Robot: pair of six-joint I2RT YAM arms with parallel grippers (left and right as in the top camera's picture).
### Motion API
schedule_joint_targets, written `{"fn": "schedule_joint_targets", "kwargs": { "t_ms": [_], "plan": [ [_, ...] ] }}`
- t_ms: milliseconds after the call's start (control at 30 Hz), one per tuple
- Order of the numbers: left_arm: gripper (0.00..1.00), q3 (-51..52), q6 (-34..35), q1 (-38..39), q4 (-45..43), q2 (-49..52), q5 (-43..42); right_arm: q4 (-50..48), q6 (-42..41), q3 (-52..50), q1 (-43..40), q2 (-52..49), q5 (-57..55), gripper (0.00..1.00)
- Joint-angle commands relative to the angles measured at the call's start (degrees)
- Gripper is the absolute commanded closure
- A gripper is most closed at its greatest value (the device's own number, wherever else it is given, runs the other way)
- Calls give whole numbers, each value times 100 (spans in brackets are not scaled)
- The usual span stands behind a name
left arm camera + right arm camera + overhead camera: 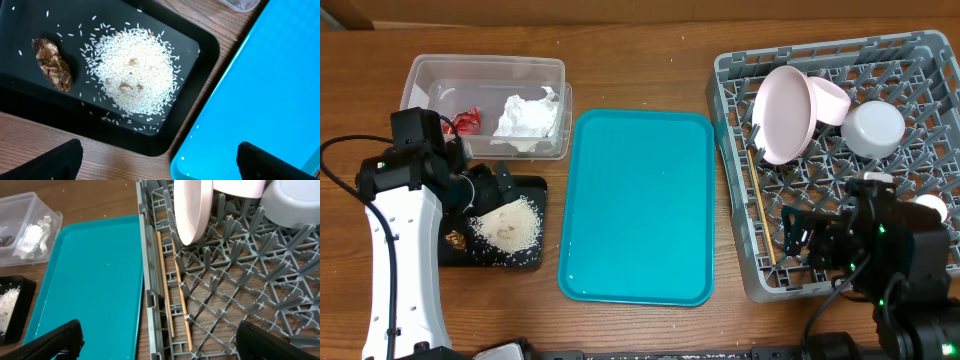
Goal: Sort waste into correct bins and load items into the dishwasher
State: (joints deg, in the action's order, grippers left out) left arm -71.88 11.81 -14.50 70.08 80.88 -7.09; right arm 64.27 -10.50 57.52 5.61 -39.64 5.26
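The grey dish rack [740,250] fills the right side of the worktop [640,50], under the right arm. The left claw [157,150], spread wide and empty, hovers over the black tray [200,65], well apart from the rack. The right claw [157,330], likewise spread and empty, hangs over the rack's grid, right of the wall beside the teal tray [90,280]. The two chopsticks [181,292] lie just ahead of it, long axes along that wall.

Bright, even light from overhead, with soft, short shadows. The teal tray [260,75], to the right of the left gripper [162,162], carries a faint pale sheen (a soft glare only). Wrist views are sharp ahead of the jaws; the dark fingertips [55,160] at the bottom corners blur.
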Motion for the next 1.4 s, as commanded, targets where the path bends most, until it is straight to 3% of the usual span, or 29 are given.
{"fn": "schedule_joint_targets", "kwargs": {
  "t_ms": [0, 533, 833, 1100, 1367],
  "plan": [
    [0, -63, -68, -11, -7, -9, 2, -31, -46, -52, -11, 70, -85, 0],
    [0, -66, -68, -11, -7, -9, 2, -33, -44, -52, -11, 24, -85, 0],
    [0, -63, -68, -11, -7, -9, 2, 70, 24, -219, -11, 518, -341, 0],
    [0, -63, -68, -11, -7, -9, 2, -120, 24, -702, -11, 1412, -671, 0],
    [0, -63, -68, -11, -7, -4, 2, -1423, 22, -2201, -11, 3018, -662, 0]
  ]
}}
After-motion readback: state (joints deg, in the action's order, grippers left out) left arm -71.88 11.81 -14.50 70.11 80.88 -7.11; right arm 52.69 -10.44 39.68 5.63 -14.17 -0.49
